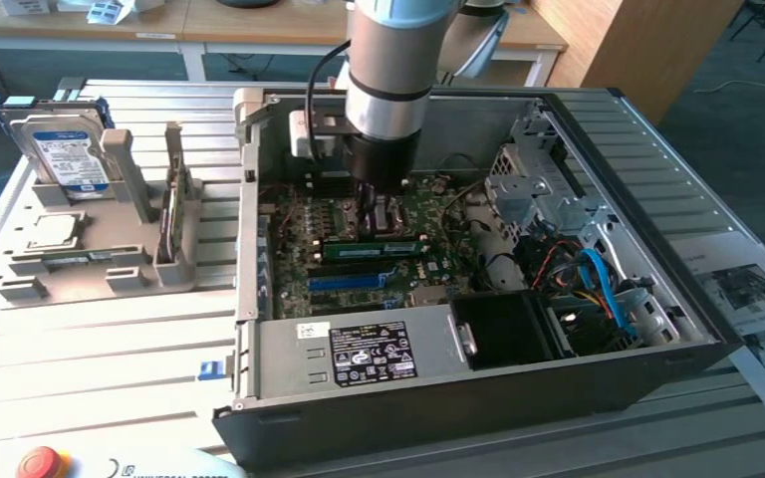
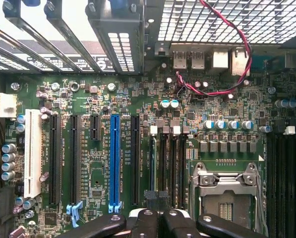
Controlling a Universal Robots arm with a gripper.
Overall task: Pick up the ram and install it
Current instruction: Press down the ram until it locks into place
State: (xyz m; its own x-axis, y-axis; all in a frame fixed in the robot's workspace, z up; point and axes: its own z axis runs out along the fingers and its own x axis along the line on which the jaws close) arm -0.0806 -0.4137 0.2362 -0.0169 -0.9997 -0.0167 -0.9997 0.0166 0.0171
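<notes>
**A:** What is sitting at the exterior view's left?

**B:** A grey holder (image 1: pixel 156 261) is carrying a hard drive (image 1: pixel 64 149) and a processor chip (image 1: pixel 53 231).

**A:** And the ram?

**B:** The ram (image 1: pixel 372 248) is standing on edge in a motherboard (image 1: pixel 290 239) slot mid-case, just on the near side of the gripper (image 1: pixel 380 197). I cannot tell whether it is fully seated.

**A:** What are the jaws doing?

**B:** They are pressing together. I am not seeing them pinching anything.

**A:** How is it likely to handle?

**B:** I am judging it light, thin and stiff, with fragile chips and contacts. The bare long edge or the short ends are looking safest to hold.
</notes>
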